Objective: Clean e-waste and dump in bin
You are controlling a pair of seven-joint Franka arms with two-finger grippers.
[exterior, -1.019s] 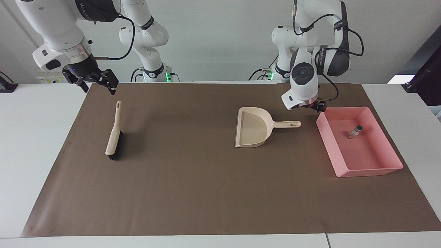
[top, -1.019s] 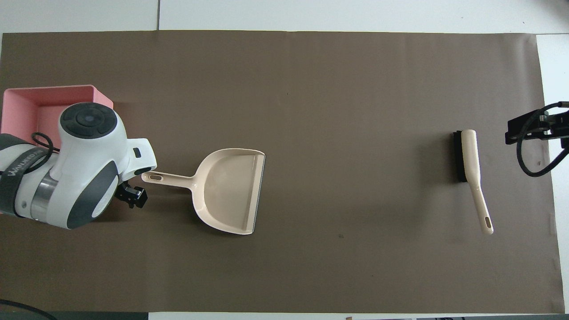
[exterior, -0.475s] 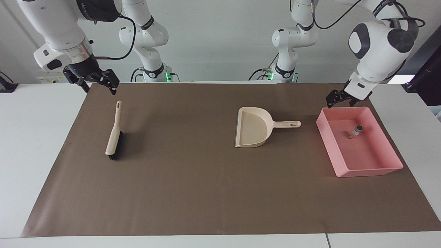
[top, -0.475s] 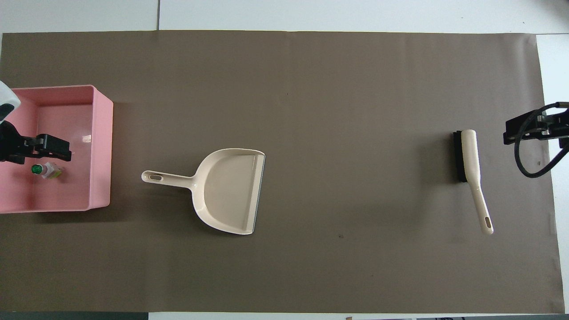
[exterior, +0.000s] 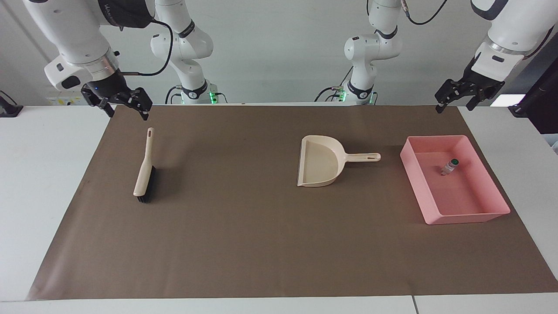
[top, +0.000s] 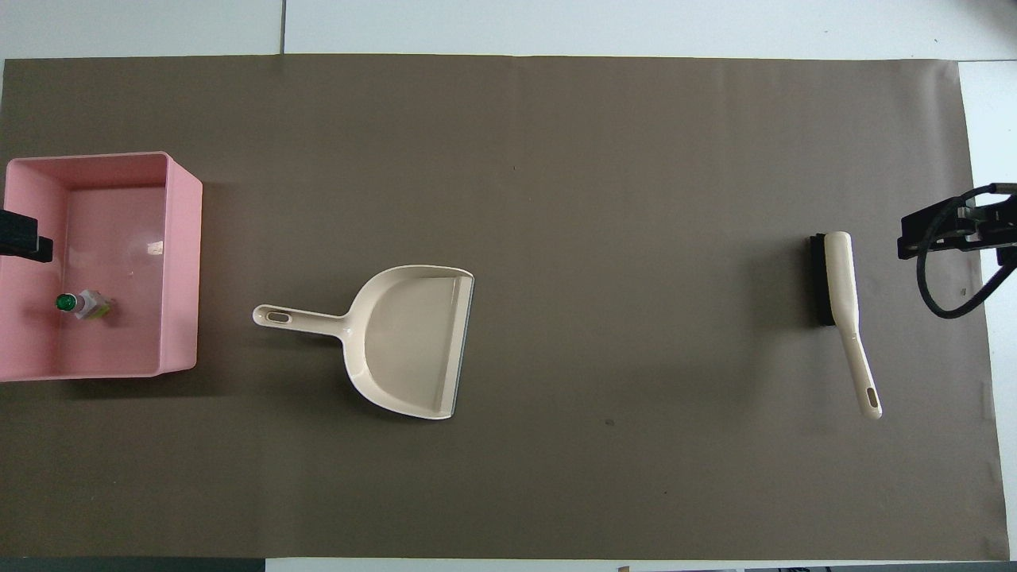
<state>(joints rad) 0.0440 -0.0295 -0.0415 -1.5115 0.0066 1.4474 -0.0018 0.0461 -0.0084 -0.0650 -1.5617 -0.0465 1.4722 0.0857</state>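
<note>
The e-waste that shows is a whitish-grey cylinder with a green end [exterior: 449,166] [top: 79,304]. It lies inside the bin [exterior: 412,172] [top: 183,262], a shallow pink tray at the left arm's end of the brown mat. My left gripper [exterior: 453,104] [top: 20,237] hangs open and empty high over the bin's outer edge. My right gripper [exterior: 126,111] [top: 945,230] is open and empty too, raised over the mat's edge at the right arm's end, beside the brush.
A beige dustpan [exterior: 320,165] [top: 413,342] lies on the mat beside the bin, its handle pointing at the bin. A beige brush with black bristles [exterior: 144,174] [top: 841,278] lies at the right arm's end.
My left arm has risen from beside the dustpan's handle and swung out over the bin to the left arm's end. The right arm has hardly moved. The objects stayed put.
</note>
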